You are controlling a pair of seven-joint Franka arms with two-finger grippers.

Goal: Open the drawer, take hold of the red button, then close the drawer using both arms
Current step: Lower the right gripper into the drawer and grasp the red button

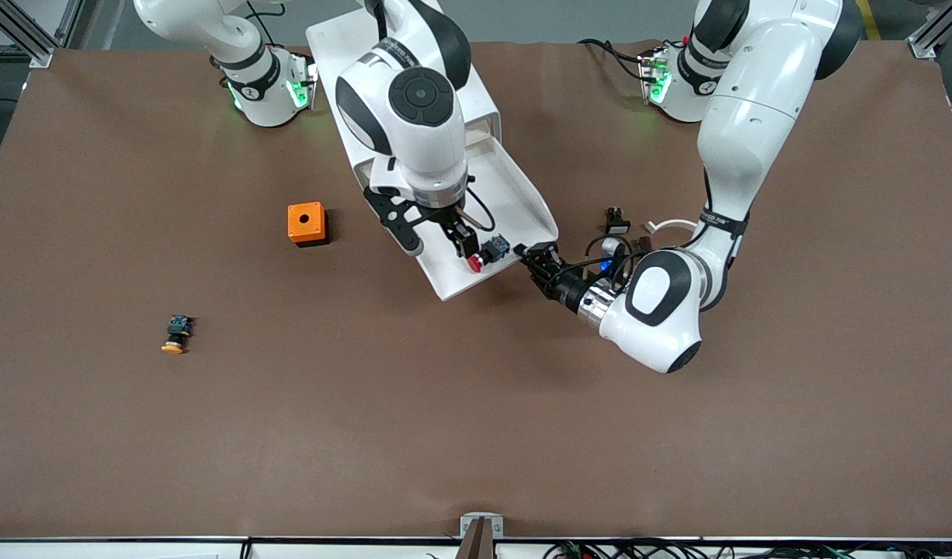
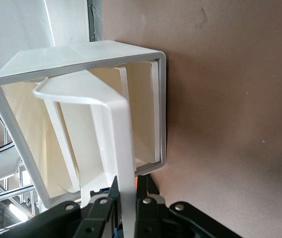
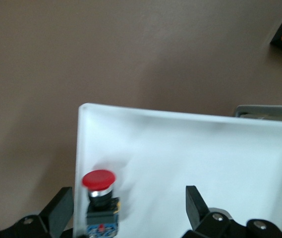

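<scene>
Red button (image 1: 477, 262) lying in the open drawer (image 1: 515, 194), near its front lip.
Right tool (image 3: 126, 208) hangs over it, fingers wide apart, holding nothing. Left tool (image 1: 540, 255) is clamped on the lip. Risk: a finger nudges the cap and the button rolls aside.

A robotics lab: two white arms (image 1: 414, 101) bolted to a brown-covered bench (image 1: 476, 435), aluminium framing (image 1: 26, 31) at upper left, loose cables (image 1: 600, 550) along the bottom edge.
</scene>
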